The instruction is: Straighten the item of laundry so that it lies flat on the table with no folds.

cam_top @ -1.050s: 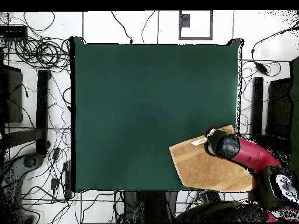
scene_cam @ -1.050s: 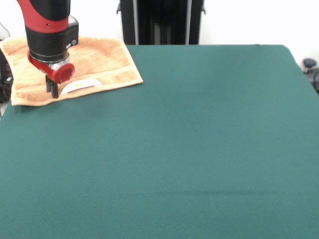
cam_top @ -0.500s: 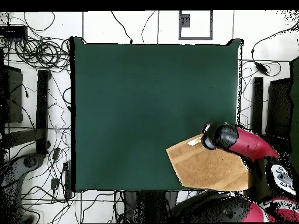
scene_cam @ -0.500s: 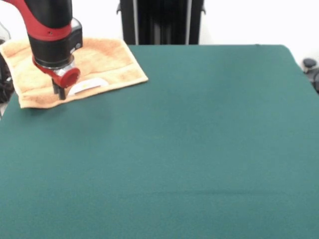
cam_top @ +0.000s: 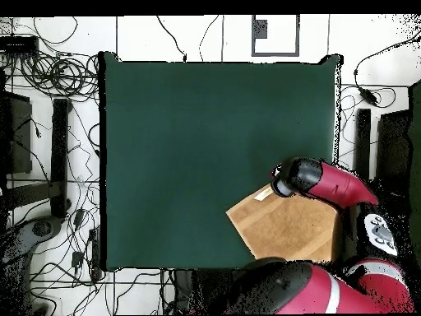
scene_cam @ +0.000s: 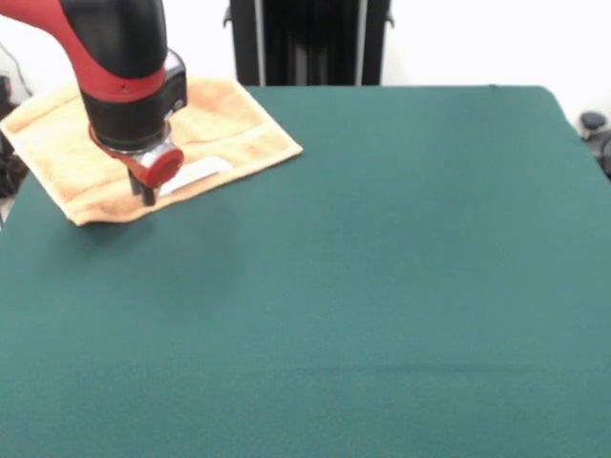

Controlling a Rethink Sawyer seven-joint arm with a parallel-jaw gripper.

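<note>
Claw [scene_cam: 145, 196] tips down on orange towel [scene_cam: 229, 119], near its front edge; white label [scene_cam: 196, 175] just right of claw. Towel spread flat behind claw on green worktop [scene_cam: 382, 286].

1. Many black cables [cam_top: 49, 74] lay tangled on the white tiled floor [cam_top: 205, 37] at one side of the overhead view.
2. A long dark bar [cam_top: 59, 156] lay on the floor among these cables.
3. A grey square frame [cam_top: 275, 35] lay on the floor tiles near the top edge of the overhead view.
4. A narrow dark upright piece [cam_top: 363, 148] stood at the other side.
5. In the front view, a black stand [scene_cam: 307, 43] rose before a white wall [scene_cam: 477, 43].
6. A small dark object [scene_cam: 594, 124] showed at the right edge of the front view.
</note>
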